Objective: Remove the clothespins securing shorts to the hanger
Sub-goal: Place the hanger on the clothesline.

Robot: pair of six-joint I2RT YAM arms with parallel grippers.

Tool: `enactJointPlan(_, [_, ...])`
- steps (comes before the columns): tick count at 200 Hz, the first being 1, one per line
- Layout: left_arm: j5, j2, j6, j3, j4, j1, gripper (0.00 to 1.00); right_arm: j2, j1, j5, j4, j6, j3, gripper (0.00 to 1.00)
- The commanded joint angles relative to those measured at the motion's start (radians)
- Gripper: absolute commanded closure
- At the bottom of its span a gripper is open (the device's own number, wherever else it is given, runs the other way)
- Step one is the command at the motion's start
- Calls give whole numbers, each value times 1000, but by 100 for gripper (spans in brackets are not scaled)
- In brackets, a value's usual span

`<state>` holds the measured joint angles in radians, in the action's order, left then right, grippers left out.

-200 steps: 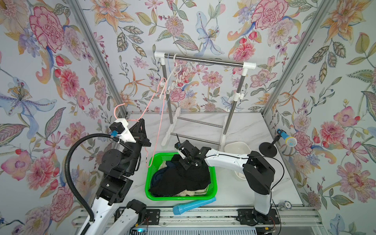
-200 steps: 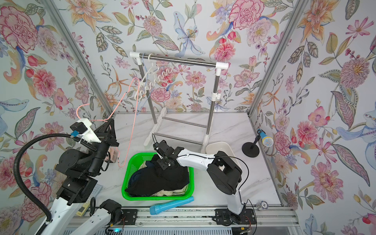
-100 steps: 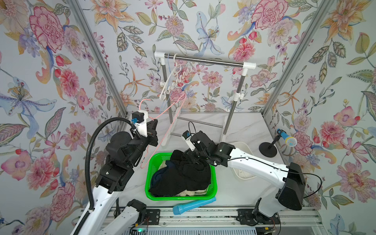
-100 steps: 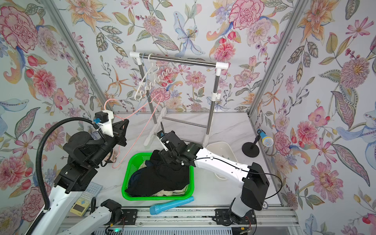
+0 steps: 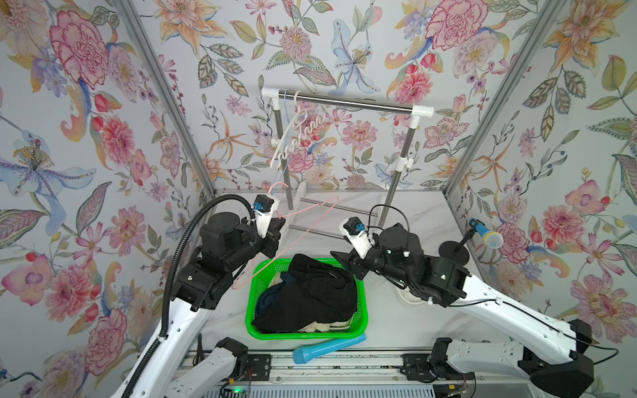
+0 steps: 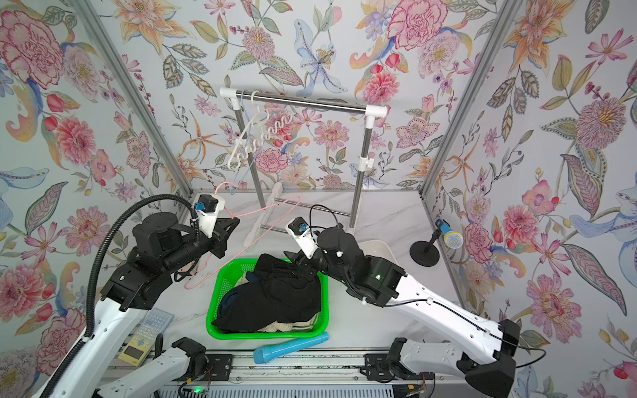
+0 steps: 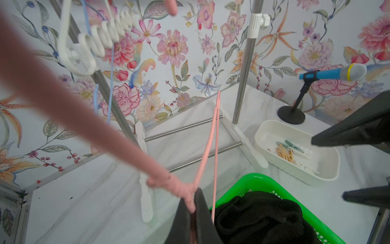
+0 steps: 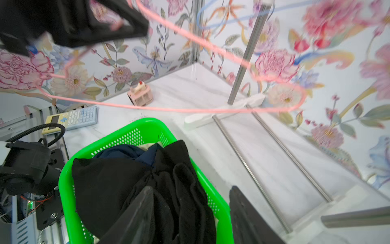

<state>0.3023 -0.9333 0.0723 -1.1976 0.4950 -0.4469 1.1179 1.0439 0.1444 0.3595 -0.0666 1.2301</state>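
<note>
Two arms, left gripper point(image 7: 192, 206) pinched on a pink hanger point(image 7: 202, 164), right gripper point(image 8: 191, 188) spread apart near black shorts point(image 8: 118, 181) in a green basket point(image 8: 118, 135), clothespins point(image 7: 285, 153) in a white tray point(image 7: 295, 173), white marble table point(image 7: 84, 200), flowery walls point(image 5: 103, 138)

1. In the left wrist view, the near arm of the pink hanger point(image 7: 63, 99) is a thick blur that runs off the picture's edge.
2. The left gripper point(image 7: 192, 208), pinched on that hanger, is cut off by the edge in the same view.
3. The clothespins point(image 7: 285, 153) in the white tray point(image 7: 295, 172) are too small to count.
4. In a top view, the cream shorts point(image 5: 324, 327) show only as a sliver under the black shorts point(image 5: 310, 293) in the green basket point(image 5: 255, 293).
5. The right arm point(image 6: 362, 275) hides most of the white tray in a top view.
</note>
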Motion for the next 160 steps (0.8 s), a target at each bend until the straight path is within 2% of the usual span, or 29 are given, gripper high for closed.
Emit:
enactJointPlan(1, [40, -25, -50, -45, 56, -96, 100, -15, 33, 80, -89, -176, -25, 38])
enactJointPlan(17, [-6, -56, -64, -72, 85, -182, 100, -6, 51, 122, -93, -264, -12, 37])
enactJointPlan(33, [-2, -79, -69, -95, 101, -223, 100, 16, 53, 139, -80, -328, 12, 37])
enactJointPlan(65, [4, -96, -75, -119, 118, -245, 100, 68, 51, 123, -26, -400, 56, 37])
enactJointPlan(106, [123, -92, -104, -121, 147, -271, 100, 116, 33, 154, -24, -428, 62, 42])
enactJointPlan(117, [149, -88, -114, -117, 159, -273, 100, 123, 28, 158, -24, -434, 59, 51])
enactJointPlan(131, [162, -77, -118, -108, 173, -273, 100, 124, 25, 160, -25, -446, 54, 82])
enactJointPlan(142, [164, -63, -120, -101, 183, -273, 100, 116, 23, 168, -36, -463, 44, 99])
enactJointPlan(150, [163, -51, -123, -93, 190, -271, 100, 102, 23, 177, -55, -481, 29, 100])
enactJointPlan(160, [153, -28, -127, -79, 200, -270, 91, 80, 21, 188, -85, -513, 2, 100])
